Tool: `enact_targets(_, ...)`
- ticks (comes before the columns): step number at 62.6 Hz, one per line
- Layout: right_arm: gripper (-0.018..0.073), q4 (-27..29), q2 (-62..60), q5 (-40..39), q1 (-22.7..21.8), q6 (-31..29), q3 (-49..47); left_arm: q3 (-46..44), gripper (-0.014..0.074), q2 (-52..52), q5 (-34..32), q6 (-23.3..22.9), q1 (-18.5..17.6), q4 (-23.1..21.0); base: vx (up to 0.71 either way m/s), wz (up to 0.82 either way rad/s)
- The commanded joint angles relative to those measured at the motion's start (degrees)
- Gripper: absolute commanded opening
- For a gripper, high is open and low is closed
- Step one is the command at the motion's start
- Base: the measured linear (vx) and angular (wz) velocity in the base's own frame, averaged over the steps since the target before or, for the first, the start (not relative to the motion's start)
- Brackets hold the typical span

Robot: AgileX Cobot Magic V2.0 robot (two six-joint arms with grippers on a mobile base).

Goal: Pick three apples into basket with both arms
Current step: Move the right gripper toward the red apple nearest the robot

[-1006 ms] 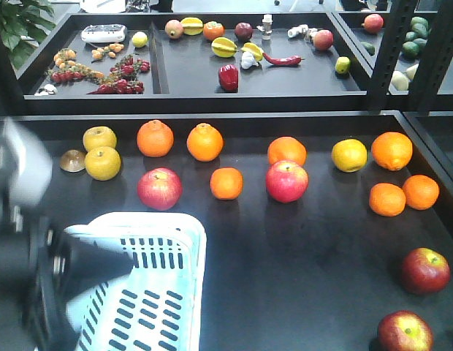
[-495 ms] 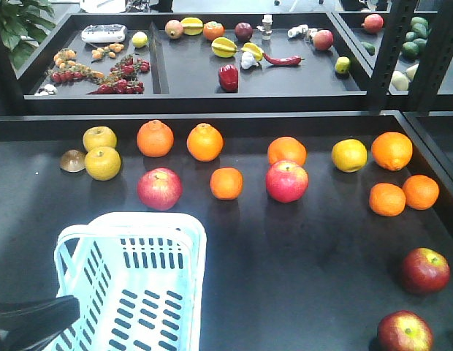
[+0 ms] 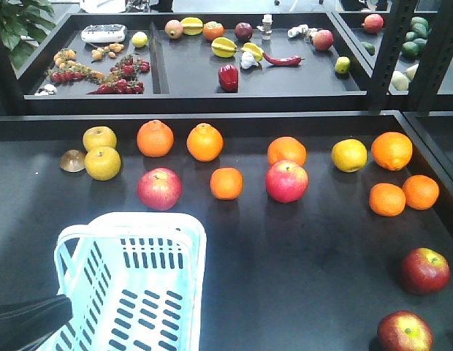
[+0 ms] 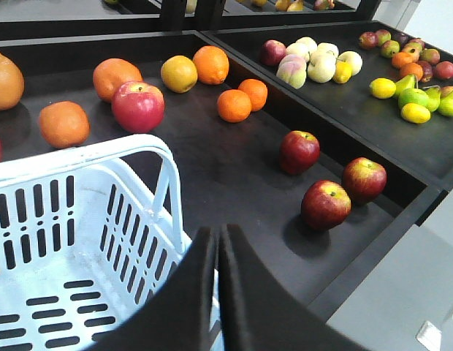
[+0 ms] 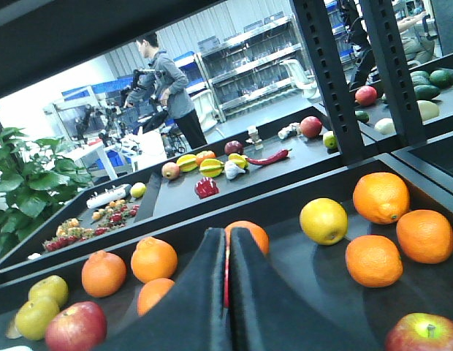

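Because none of the three apples [image 4: 326,205] had reached the basket [image 4: 88,152], you had the whole job ahead of you. They sat clustered at the right front corner of the dark surface [image 4: 226,168], well apart from the basket at the left front. Only two of them showed in the front view, at its right edge. Your left end effector [image 4: 215,232] hung over the basket's near left corner, fingers pressed together and pinching nothing. Your right end effector [image 5: 228,234] was likewise pressed together and empty, aimed over the oranges [image 5: 378,197]. The cluster lay on the right end effector's side, so I judged that one the natural first reacher. The brighter pink-red apples [image 3: 286,180] in mid-surface were best left alone.
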Motion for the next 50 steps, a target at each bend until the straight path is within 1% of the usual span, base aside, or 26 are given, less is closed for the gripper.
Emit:
enact_targets(1, -0.0005, 0.0, -0.7, -4.4, -0.2, 0.5, 0.7, -1.4, -0.0008, 0.1, -2.2, 0.0, 0.0, -1.7, 0.0, 0.0)
enact_targets(10, -0.0005, 0.1, -0.7, -4.0, -0.2, 0.0, 0.1, -1.4, -0.0008, 0.1, -2.2, 0.0, 0.0, -1.7, 0.0, 0.0)
enact_targets(16, -0.0005, -0.8, -0.7, 0.0, -0.2, -0.7, -3.2, -1.4, -0.0008, 0.1, -2.2, 0.0, 0.0, -1.7, 0.0, 0.0)
enact_targets(21, -0.0005, -1.8, 0.1, 7.0, -0.2, -1.3, -8.5, -1.4, -0.0008, 0.1, -2.2, 0.1, 0.0, -1.7, 0.0, 0.0)
enact_targets(26, -0.0005, -3.8, 3.1, 16.0, -0.2, -3.8, -15.4, -1.4, -0.0008, 0.1, -2.2, 0.1, 0.0, -1.7, 0.0, 0.0)
enact_targets(32, -0.0005, -5.5, 10.1, 29.1, -0.2, -7.5, -24.8, -1.4, -0.0008, 0.1, -2.2, 0.1, 0.0, -1.7, 0.0, 0.0)
enact_targets(37, -0.0003, -6.4, 17.1, 36.7, -0.2, -9.8, -31.6, -1.4, -0.0008, 0.1, -2.8, 0.0, 0.0, -1.7, 0.0, 0.0)
enact_targets(42, 0.001, -6.5, 24.0, 41.3, -0.2, -11.2, -37.8, -1.4, -0.0008, 0.1, -3.4, 0.0, 0.0, -1.7, 0.0, 0.0)
enact_targets(47, 0.0051, -6.6, 30.2, 42.1, -0.2, -12.5, -41.6, -1.4, -0.0008, 0.1, -3.6, 0.0, 0.0, -1.7, 0.0, 0.0)
enact_targets(50, 0.0097, -6.5, 33.1, 42.2, -0.2, -14.0, -43.0, -1.4, -0.0008, 0.1, -3.7, 0.0, 0.0, -1.7, 0.0, 0.0)
